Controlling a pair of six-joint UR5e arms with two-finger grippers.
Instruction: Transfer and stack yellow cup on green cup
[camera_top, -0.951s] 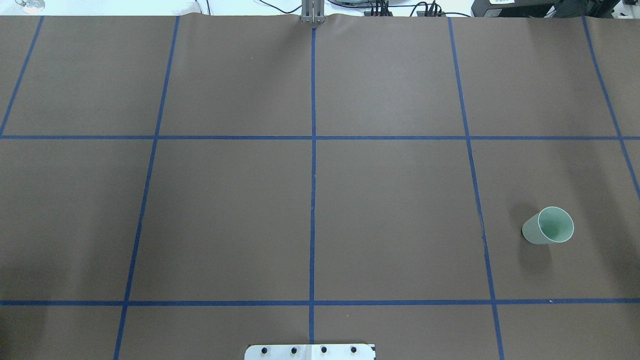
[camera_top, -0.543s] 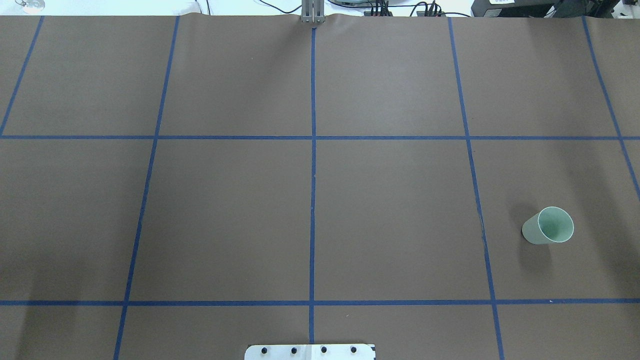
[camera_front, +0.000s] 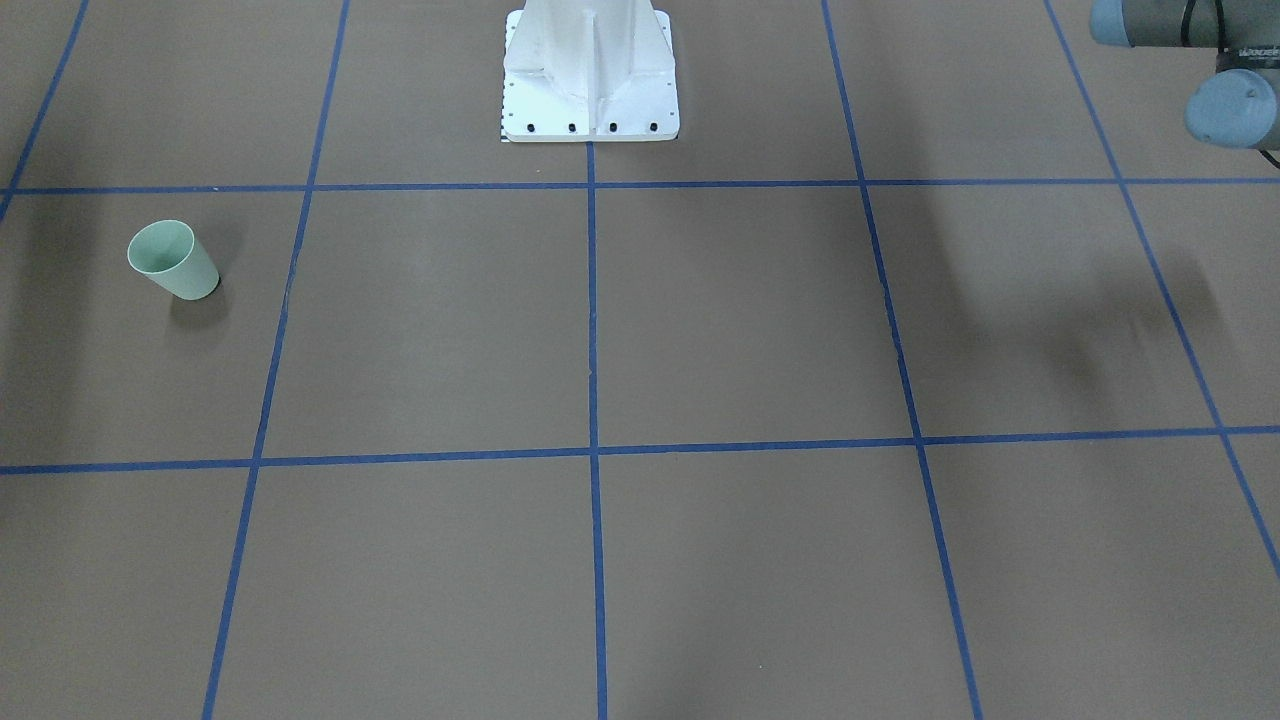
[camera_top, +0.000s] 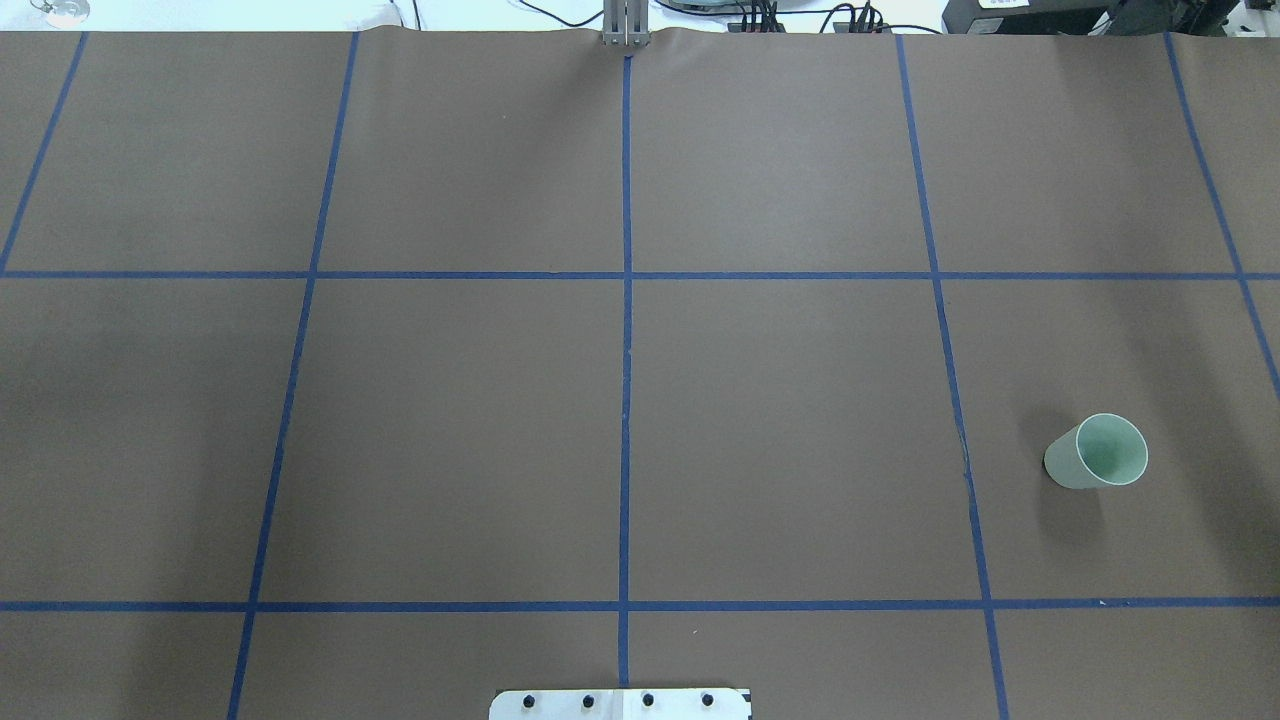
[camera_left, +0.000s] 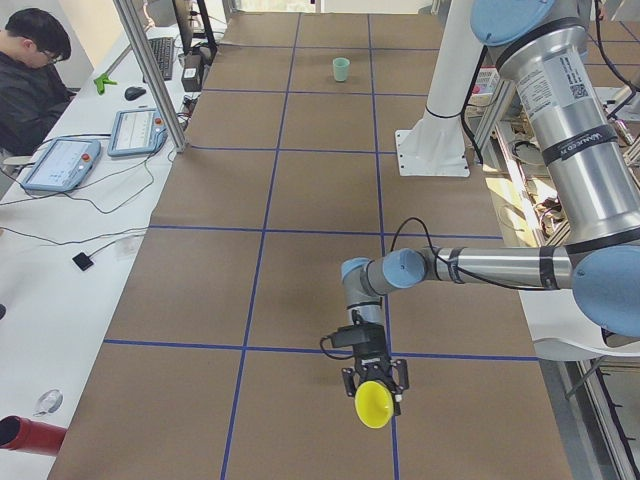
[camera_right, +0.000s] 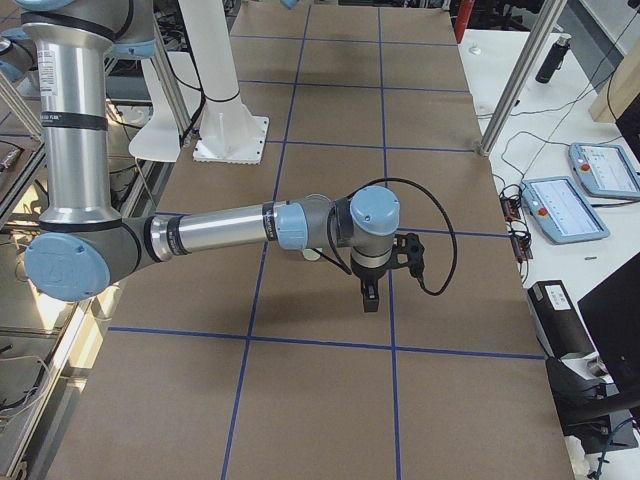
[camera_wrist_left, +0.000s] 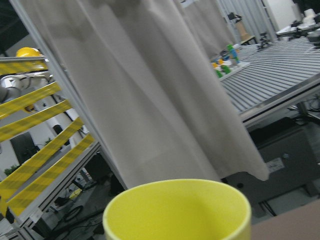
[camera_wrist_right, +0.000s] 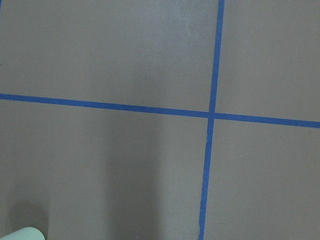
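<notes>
At the left end of the table (camera_left: 300, 150) the bright yellow plastic cup (camera_left: 373, 404) hangs at the left gripper (camera_left: 373, 386), which is closed on it, the closure of the right gripper (camera_right: 370, 298) being untellable, while the pale green plastic cup (camera_top: 1096, 452) stands unmoved: stacking pending.

Open table (camera_top: 780, 420) on all sides of the standing green cup (camera_top: 1093, 455)

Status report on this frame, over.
Left gripper at yellow cup, grip closed. Right gripper over table, state unclear. Green cup upright, robot's right side. No obstacle seen.
</notes>
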